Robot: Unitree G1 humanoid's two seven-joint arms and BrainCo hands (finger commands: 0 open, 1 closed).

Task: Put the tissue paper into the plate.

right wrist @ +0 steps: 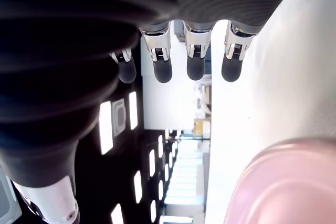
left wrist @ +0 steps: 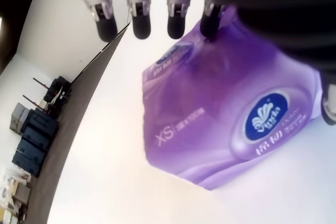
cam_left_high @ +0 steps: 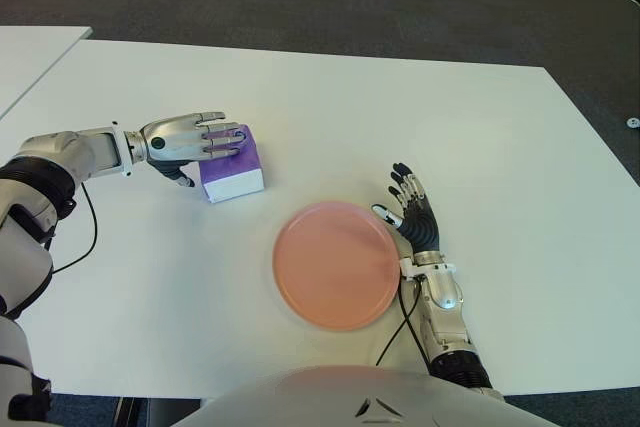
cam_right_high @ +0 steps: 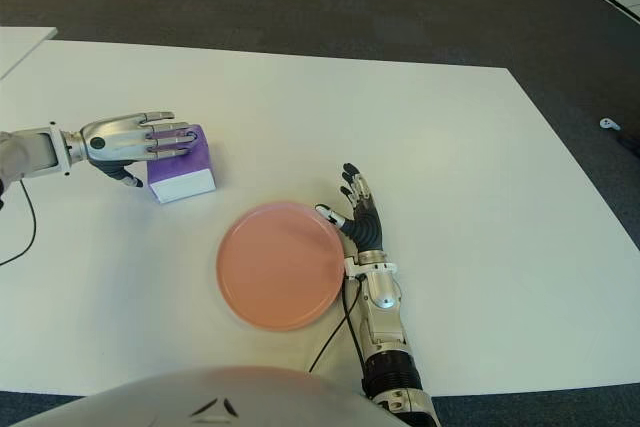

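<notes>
A purple tissue pack point(cam_left_high: 233, 163) sits on the white bench point(cam_left_high: 480, 137), off to the left of a pink plate point(cam_left_high: 335, 264) and apart from it. The left hand point(cam_left_high: 190, 139) hovers over the pack, fingers point(left wrist: 140, 20) straight, gripping nothing. The right hand point(cam_left_high: 415, 217) shows just right of the plate, fingers spread.

The left hand point(cam_left_high: 190, 139) is silver-grey metal with a round dark spot at the wrist side; its fingers point(left wrist: 141, 18) have pale segments ending in black rounded tips. Its forearm is light grey, with a black ribbed band near the elbow, and a thin black cable hangs from it. The right hand point(cam_left_high: 413, 212) is black with white knuckle pieces, joined to a silver wrist and a black ribbed cuff, with a black cable alongside.
</notes>
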